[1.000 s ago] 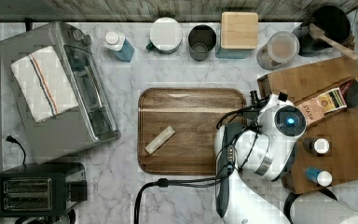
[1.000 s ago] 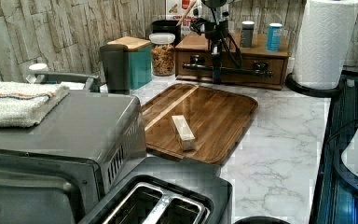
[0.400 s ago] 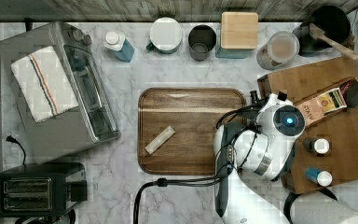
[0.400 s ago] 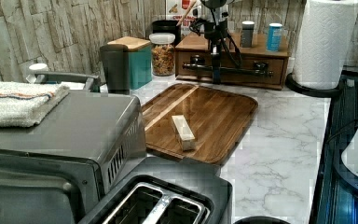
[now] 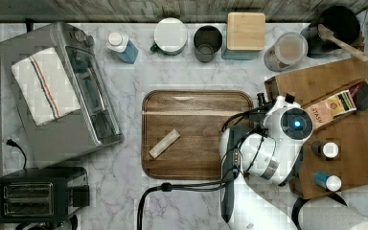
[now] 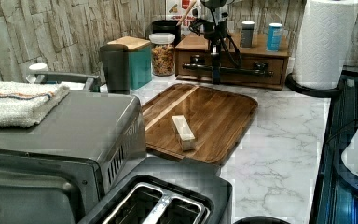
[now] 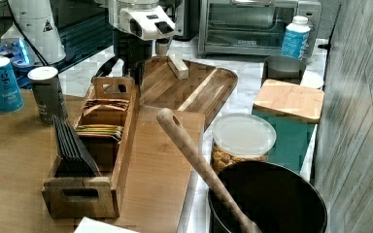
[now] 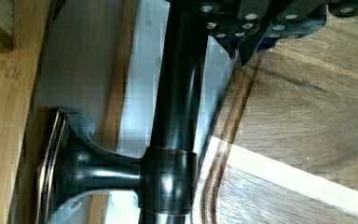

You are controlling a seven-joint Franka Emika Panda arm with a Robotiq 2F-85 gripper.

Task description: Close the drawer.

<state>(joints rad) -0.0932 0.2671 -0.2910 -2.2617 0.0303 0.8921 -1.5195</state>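
1. Fingers point(image 8: 247, 49) sit shut, on the tray side of the dark bar handle point(image 8: 177, 116); both tips show, just clear of it.
2. Gripper point(image 6: 216, 77) hangs at the drawer point(image 6: 233, 63) front.
3. Drawer is stiff, light wood in the box point(image 6: 200, 43); pushing on the handle likely slides it.

toaster point(image 5: 38, 197): 1 | tray point(image 5: 196, 103): 1 | spice jars point(image 5: 329, 150): 2, perhaps

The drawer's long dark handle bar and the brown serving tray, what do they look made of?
The long dark handle bar looks like metal with a glossy dark finish, going by its bright highlights, though coated plastic is possible. The brown rounded-corner serving tray looks like dark-stained wood: visible grain, plank seams, a soft sheen.
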